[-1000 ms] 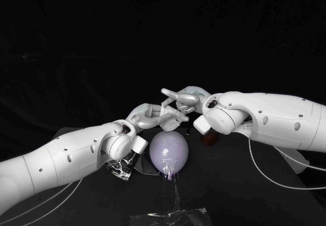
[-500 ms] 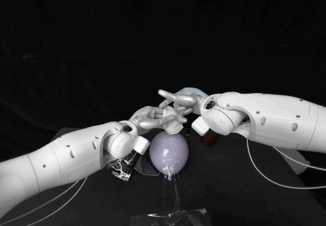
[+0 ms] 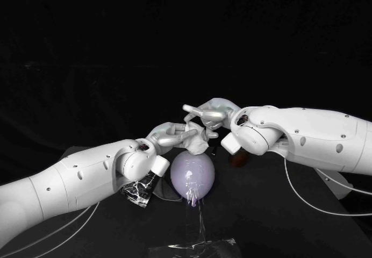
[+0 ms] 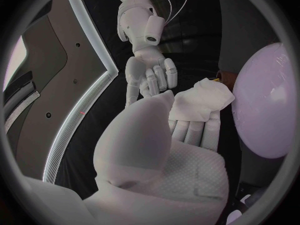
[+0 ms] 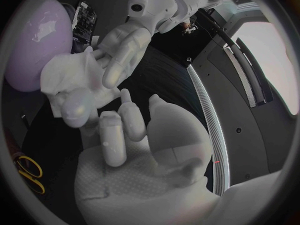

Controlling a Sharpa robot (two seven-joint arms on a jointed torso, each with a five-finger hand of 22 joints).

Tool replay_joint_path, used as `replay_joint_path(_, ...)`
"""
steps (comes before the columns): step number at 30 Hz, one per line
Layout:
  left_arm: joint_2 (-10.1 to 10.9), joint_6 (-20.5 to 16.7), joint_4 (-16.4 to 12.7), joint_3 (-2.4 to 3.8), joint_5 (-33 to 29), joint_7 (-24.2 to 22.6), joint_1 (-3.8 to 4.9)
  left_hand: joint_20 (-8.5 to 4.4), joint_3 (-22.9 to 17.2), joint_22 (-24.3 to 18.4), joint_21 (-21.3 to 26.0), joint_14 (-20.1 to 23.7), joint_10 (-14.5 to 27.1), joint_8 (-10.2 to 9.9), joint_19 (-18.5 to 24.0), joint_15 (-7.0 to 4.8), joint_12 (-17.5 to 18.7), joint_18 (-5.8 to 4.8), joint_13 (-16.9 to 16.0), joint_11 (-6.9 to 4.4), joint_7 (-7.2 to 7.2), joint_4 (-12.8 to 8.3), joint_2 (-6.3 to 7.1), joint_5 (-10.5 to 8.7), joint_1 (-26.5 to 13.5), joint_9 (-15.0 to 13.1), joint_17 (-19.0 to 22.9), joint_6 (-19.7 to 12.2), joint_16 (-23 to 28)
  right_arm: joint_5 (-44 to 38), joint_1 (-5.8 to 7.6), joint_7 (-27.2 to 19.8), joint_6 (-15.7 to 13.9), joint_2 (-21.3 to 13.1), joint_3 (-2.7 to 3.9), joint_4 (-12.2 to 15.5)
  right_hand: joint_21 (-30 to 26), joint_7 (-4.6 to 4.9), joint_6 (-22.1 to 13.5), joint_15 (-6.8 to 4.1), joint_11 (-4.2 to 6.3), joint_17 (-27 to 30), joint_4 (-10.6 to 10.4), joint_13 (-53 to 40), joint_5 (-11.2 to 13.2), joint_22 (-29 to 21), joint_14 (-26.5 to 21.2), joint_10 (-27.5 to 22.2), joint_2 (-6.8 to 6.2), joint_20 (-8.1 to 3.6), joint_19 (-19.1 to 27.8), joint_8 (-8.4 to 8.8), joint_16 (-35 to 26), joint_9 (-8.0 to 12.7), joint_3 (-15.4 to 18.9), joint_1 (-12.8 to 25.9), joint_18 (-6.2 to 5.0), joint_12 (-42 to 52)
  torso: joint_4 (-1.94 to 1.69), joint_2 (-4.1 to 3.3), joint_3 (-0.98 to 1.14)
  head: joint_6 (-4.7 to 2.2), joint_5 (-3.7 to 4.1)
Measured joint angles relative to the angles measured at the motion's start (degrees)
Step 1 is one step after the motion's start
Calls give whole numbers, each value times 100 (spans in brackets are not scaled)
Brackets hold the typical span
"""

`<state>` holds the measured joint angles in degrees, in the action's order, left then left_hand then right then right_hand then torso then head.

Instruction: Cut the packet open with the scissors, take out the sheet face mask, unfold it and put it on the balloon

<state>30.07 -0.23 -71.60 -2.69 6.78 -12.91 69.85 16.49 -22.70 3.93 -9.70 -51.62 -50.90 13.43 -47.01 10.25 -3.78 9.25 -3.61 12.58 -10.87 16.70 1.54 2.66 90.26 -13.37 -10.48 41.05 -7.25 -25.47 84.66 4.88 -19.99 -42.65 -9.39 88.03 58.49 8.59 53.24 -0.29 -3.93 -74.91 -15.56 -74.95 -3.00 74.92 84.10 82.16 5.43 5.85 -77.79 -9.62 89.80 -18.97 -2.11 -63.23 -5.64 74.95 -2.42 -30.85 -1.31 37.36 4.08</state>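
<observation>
My left hand (image 3: 174,135) holds a folded white sheet mask (image 4: 200,102) in its fingertips just above the top of the pale purple balloon (image 3: 192,173). In the right wrist view the mask (image 5: 67,76) sits in the left hand (image 5: 119,50) beside the balloon (image 5: 34,45). My right hand (image 3: 209,112) hovers just above and behind the left, its fingers (image 5: 80,106) nearly closed and close to the mask. The left wrist view has the right hand (image 4: 150,77) a little apart from the mask, next to the balloon (image 4: 265,105).
The balloon is fixed to the table with clear tape (image 3: 194,246) near the table's front. A cut silvery packet (image 3: 140,192) lies under my left forearm. Yellow-handled scissors (image 5: 28,174) stand in a reddish-brown pot below my right hand. The pot sits beneath my right wrist.
My right hand has stayed in place, close to the left hand and the mask. The left hand has kept hold of the mask and barely shifted.
</observation>
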Motion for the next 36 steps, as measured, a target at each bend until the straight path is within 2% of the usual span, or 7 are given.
replay_joint_path(5, 42, 61, 7, -3, -85, 17, 1, 12, -115, 0, 0, -40, -66, 29, -53, 0, 0, -1, 0, -14, -20, 8, -125, 0, -315, 0, 7, 62, 23, -254, 2, -386, -190, -193, 3, 67, 242, -11, 71, 9, 28, -4, 195, -14, 0, 4, -9, 64, -69, -21, -83, 0, 0, 31, -29, -561, 5, 155, 0, 1, 0, -13, -1)
replay_joint_path(12, 95, 151, 6, -3, -168, 36, 1, 21, -175, 0, 0, -61, -109, 55, -62, -21, 0, -2, 0, -22, -21, 5, -115, 0, -473, 1, 9, 103, 23, -568, 22, -984, -361, -511, 7, 160, 374, -54, 236, 5, 18, -4, 901, -42, 0, 4, -10, 78, -395, -39, -142, 22, 0, 77, -362, -1510, 44, 223, 1, 1, 2, -23, 1)
replay_joint_path(14, 105, 171, 3, -3, -182, 39, 1, 21, -209, 0, 0, -61, -125, 78, -62, -21, 0, -3, -1, -39, -19, -11, -120, 0, -525, 1, 12, 121, 23, -692, 27, -1086, -392, -574, 8, 175, 374, -72, 334, -24, 40, -4, 1090, -41, -152, 4, -17, 56, -513, -39, -142, 22, 0, 99, -551, -1686, 44, 190, 2, 1, 3, -27, 2)
replay_joint_path(19, 128, 221, -9, -3, -209, 45, 1, 9, -287, -5, 22, -61, -145, 118, -74, -21, 0, -4, -1, -59, -33, 4, -161, 0, -565, 0, 18, 196, 27, -1245, 32, -1216, -465, -694, 8, 206, 374, -84, 496, -27, 70, -3, 1444, -41, -735, 2, -15, 27, -716, -48, -133, 22, -5, 151, -957, -1891, 45, 104, 6, 1, 4, -35, 4)
replay_joint_path(24, 144, 257, -24, -3, -222, 46, 1, 1, -342, -5, 28, -61, -145, 118, -82, -21, 0, -4, -1, -59, -32, -20, -166, 0, -614, -5, 19, 196, 45, -1927, 26, -1225, -558, -718, 7, 243, 209, -83, 575, -35, 128, 0, 1586, -41, -731, -1, -8, -42, -755, -90, -65, 22, -17, 194, -1306, -1943, 48, 31, 5, -1, 5, -44, 6)
replay_joint_path(31, 171, 321, -58, -3, -226, 47, 1, 1, -422, -5, 46, -61, -145, 118, -82, -21, 0, -4, -1, -59, -31, -99, -83, 0, -589, -5, 27, 195, 68, -3229, -25, -1126, -825, -643, 0, 278, 141, -73, 628, -35, 94, 1, 1699, -41, -615, -1, -8, -91, -758, -71, -6, 22, 0, 260, -1800, -1940, 48, 12, 1, -5, 5, -47, 18)
replay_joint_path(36, 197, 393, -86, -3, -228, 47, 1, 1, -547, -5, 84, -61, -144, 118, -82, -21, 0, -6, -1, -59, -31, -18, -85, 0, -592, 4, 38, 194, 91, -3910, -54, -985, -979, -584, -2, 272, 141, -71, 664, -35, 94, 1, 1744, -37, -597, 1, -8, -92, -856, -71, -6, 22, 0, 269, -1984, -1841, 48, -114, -3, -8, 4, -18, 29)
